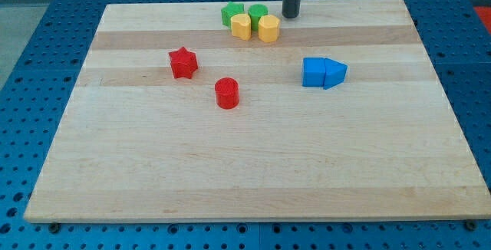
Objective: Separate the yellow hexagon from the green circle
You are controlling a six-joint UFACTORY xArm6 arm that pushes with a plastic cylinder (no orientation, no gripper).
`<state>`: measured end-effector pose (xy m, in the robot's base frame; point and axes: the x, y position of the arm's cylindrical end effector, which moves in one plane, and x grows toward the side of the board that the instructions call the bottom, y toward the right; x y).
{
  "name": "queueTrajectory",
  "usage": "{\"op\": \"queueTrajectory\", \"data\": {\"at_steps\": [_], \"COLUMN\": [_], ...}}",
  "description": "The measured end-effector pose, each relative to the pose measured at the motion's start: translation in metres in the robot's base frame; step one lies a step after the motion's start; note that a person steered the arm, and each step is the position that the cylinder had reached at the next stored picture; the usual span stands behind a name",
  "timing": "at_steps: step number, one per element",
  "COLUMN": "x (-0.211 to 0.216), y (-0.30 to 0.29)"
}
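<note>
Near the view's top, two green and two yellow blocks form a tight cluster. The yellow hexagon (268,28) is at the cluster's lower right. It touches the green circle (258,12) just above and to its left. A second yellow block (241,26) and a second green block (232,12) sit on the cluster's left; I cannot make out their shapes. My tip (291,16) rests on the board just right of the green circle and above right of the yellow hexagon, a small gap from both.
A red star (183,62) and a red cylinder (227,93) lie left of centre. A blue cube (313,72) touches a blue triangle (334,73) right of centre. The wooden board (245,166) ends close behind the cluster.
</note>
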<state>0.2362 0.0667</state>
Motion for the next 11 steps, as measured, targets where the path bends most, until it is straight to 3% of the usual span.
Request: {"op": "queueTrajectory", "data": {"at_steps": [2, 5, 9, 11], "x": [0.027, 0.001, 0.065, 0.072], "y": [-0.012, -0.041, -0.06, -0.056]}}
